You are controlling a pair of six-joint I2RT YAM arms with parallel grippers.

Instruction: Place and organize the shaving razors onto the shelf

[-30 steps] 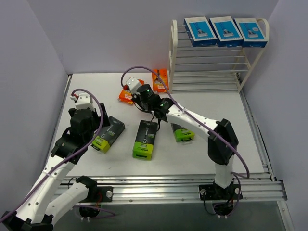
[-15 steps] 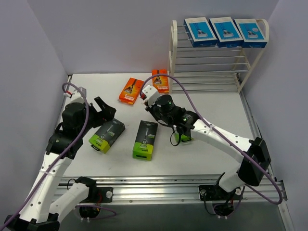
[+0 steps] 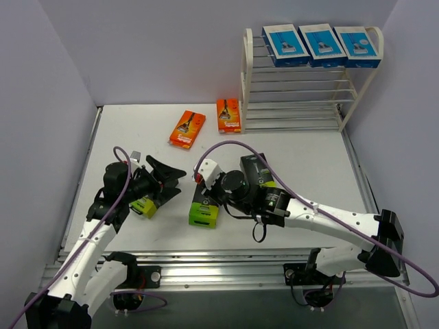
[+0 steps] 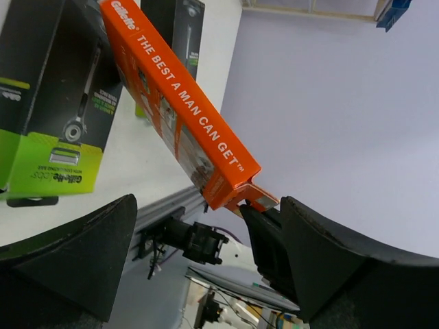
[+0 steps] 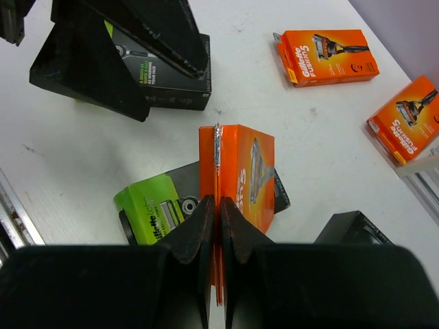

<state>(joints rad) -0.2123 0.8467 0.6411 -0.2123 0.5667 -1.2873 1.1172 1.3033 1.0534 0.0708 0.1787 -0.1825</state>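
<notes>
My right gripper (image 5: 218, 205) is shut on the thin end flap of an orange razor pack (image 5: 240, 171), held on edge above a black and lime pack (image 5: 152, 207). In the top view that gripper (image 3: 204, 179) is at mid-table. The left gripper (image 3: 169, 180) is open just left of it, over another black and lime pack (image 3: 145, 204). In the left wrist view the held orange pack (image 4: 178, 103) ends between the open fingers (image 4: 75, 260). Two orange packs (image 3: 187, 129) (image 3: 228, 114) lie at the back. Three blue packs (image 3: 323, 44) sit on the shelf's (image 3: 295, 103) top tier.
A third black and lime pack (image 3: 259, 168) lies right of the right wrist, partly hidden by the arm. The shelf's lower tiers hold nothing. Purple walls close in the table on the left, back and right. A metal rail (image 3: 240, 264) runs along the near edge.
The right arm has drawn back from the table's far side to its middle, carrying an orange pack. The left gripper has swung right and down towards it, staying open.
</notes>
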